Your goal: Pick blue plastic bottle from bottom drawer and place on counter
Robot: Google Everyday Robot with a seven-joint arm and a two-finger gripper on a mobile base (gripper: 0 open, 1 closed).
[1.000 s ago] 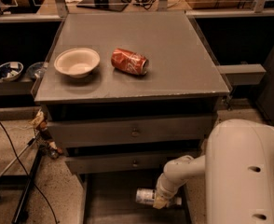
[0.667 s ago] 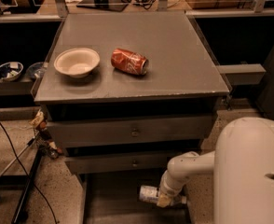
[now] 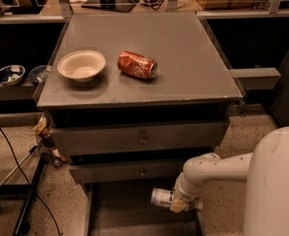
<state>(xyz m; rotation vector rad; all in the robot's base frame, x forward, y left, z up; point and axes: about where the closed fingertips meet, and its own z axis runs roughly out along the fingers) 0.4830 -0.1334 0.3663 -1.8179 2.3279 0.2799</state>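
Note:
The blue plastic bottle [image 3: 160, 196] lies on its side, small and pale with a white end, low in the view above the open bottom drawer [image 3: 125, 215]. My gripper [image 3: 176, 204] is at the bottle's right end and is shut on it, holding it just over the drawer tray. My white arm reaches in from the right. The counter [image 3: 184, 58] is the flat grey cabinet top above.
A white bowl [image 3: 81, 65] and a crushed red soda can [image 3: 136, 64] sit on the counter's left half. Two closed upper drawers [image 3: 142, 139] overhang the bottle. A stand leg and cables [image 3: 31, 195] are on the floor at left. My white body [image 3: 277, 181] fills the right.
My gripper and the bottle have moved slightly up and to the right, rising from the drawer tray. The counter's objects have not moved.

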